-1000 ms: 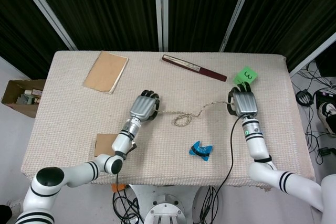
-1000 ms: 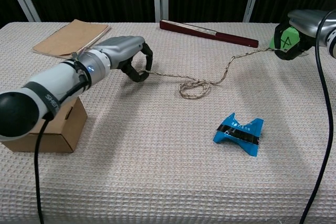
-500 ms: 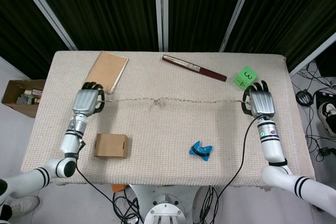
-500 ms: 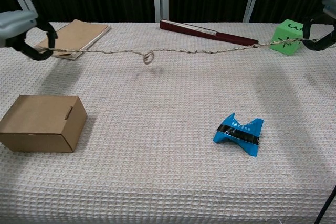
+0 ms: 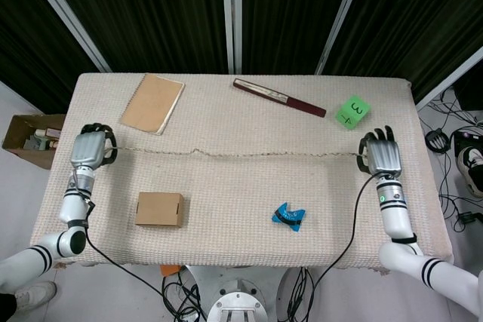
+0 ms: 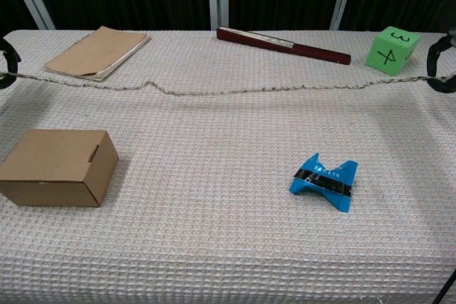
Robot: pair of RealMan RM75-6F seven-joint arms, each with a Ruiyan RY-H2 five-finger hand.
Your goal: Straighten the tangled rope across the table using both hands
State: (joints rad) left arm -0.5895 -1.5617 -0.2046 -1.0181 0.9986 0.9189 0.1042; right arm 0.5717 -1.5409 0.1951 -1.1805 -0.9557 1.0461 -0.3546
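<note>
The thin tan rope [image 5: 234, 154] [image 6: 235, 91] now runs almost straight across the table from left to right, with one small kink left of the middle. My left hand [image 5: 90, 148] grips its left end near the table's left edge; only its dark fingers [image 6: 6, 62] show in the chest view. My right hand [image 5: 382, 153] holds the right end near the right edge, fingers curled around it, and just its fingers [image 6: 440, 65] show at the frame's side in the chest view.
A brown cardboard box [image 5: 160, 209] [image 6: 57, 166] sits front left. A blue folded object [image 5: 288, 216] [image 6: 324, 180] lies front right. Behind the rope are a tan notebook [image 5: 152, 102], a dark red pen case [image 5: 278, 96] and a green die [image 5: 352, 111] [image 6: 391, 48].
Both hands have moved further apart, toward the table's edges. The rope's small loop has pulled out and the line now hangs straighter, just above the cloth.
</note>
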